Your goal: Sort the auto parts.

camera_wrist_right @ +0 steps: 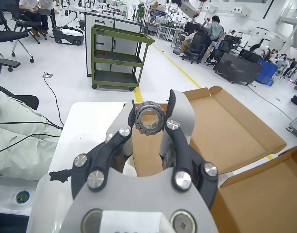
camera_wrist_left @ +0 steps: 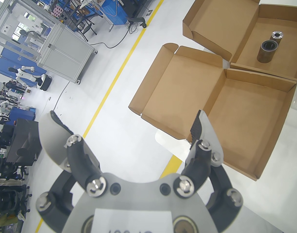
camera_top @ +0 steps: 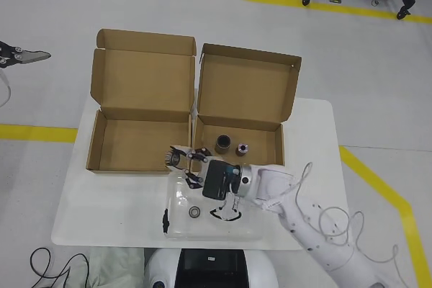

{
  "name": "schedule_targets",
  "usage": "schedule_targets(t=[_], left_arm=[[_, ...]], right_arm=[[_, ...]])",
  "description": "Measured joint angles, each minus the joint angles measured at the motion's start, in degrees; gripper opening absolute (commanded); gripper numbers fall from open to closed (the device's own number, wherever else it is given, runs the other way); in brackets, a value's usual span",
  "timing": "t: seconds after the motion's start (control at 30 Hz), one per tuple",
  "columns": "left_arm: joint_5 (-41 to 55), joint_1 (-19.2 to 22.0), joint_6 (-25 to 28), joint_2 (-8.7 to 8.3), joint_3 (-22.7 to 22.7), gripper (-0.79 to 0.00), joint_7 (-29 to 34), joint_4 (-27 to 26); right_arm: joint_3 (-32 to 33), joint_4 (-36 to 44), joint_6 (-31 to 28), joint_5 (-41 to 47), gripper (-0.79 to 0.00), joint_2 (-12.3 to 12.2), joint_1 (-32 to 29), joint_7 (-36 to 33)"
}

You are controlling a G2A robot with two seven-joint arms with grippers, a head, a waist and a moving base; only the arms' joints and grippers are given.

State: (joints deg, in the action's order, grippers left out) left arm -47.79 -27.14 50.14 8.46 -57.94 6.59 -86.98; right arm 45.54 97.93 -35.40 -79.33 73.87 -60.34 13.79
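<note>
Table [camera_top: 309, 144] carries two open boxes: left box [camera_top: 129, 140] empty, right box [camera_top: 263, 140] holding two metal sleeves [camera_top: 222, 142]. Clear tray [camera_top: 176, 227] nearest me. My left gripper [camera_wrist_left: 126, 120] spread wide, off table. My right gripper [camera_wrist_right: 151, 109] pinches bearing ring [camera_wrist_right: 150, 120] by outer rim, at left box's near right corner. Best: clear wall, lower close to box floor, then let go, since round part likely rolls.
</note>
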Motion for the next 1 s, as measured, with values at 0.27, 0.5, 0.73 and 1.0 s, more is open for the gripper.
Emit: schedule_targets(t=[0.27, 0.5, 0.73, 1.0], left_arm=[[0.00, 0.00, 0.00, 0.00, 0.00, 0.000, 0.00, 0.00], [0.00, 0.00, 0.00, 0.00, 0.00, 0.000, 0.00, 0.00], [0.00, 0.00, 0.00, 0.00, 0.00, 0.000, 0.00, 0.00], [0.00, 0.00, 0.00, 0.00, 0.00, 0.000, 0.00, 0.00]], right_arm=[[1.70, 3.70, -0.68, 0.59, -0.785, 0.18, 2.29, -2.33], [3.26, 6.38, -0.45, 1.56, -0.785, 0.45, 4.71, -5.55], [3.75, 7.63, 0.17, 3.29, -0.785, 0.96, 6.97, -7.90], [4.54, 8.55, 0.63, 3.77, -0.785, 1.36, 8.60, -8.28]])
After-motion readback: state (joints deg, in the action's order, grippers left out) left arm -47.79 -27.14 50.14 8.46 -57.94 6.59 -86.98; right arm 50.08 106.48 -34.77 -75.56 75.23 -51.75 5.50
